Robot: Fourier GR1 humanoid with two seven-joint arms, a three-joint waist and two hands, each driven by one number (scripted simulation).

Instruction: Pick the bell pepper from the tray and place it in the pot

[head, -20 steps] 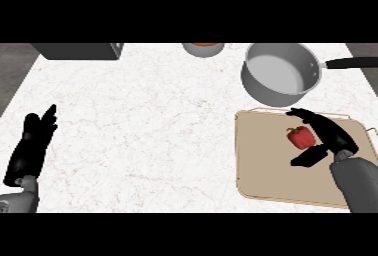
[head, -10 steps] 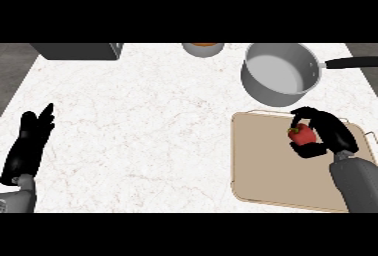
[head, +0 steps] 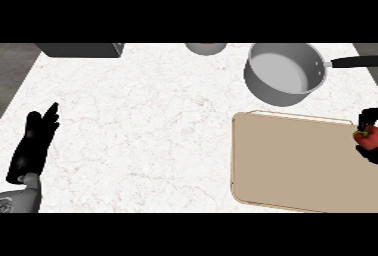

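Observation:
The red bell pepper [head: 365,140] shows at the head view's right edge, above the beige tray [head: 295,160]. My right hand [head: 367,120] is curled round it, mostly cut off by the edge. The grey pot [head: 284,72] with a black handle stands beyond the tray, up and to the left of the pepper. My left hand [head: 33,145] rests open on the counter at the far left, fingers pointing away.
A dark box [head: 80,49] sits at the counter's back left. A small round bowl-like thing [head: 205,47] is at the back centre. The white marble counter [head: 148,130] stretches between the left hand and the tray.
My right hand closed on the bell pepper and lifted it off the tray, moving to the right edge of the view. The view has barely shifted. The left hand stayed put.

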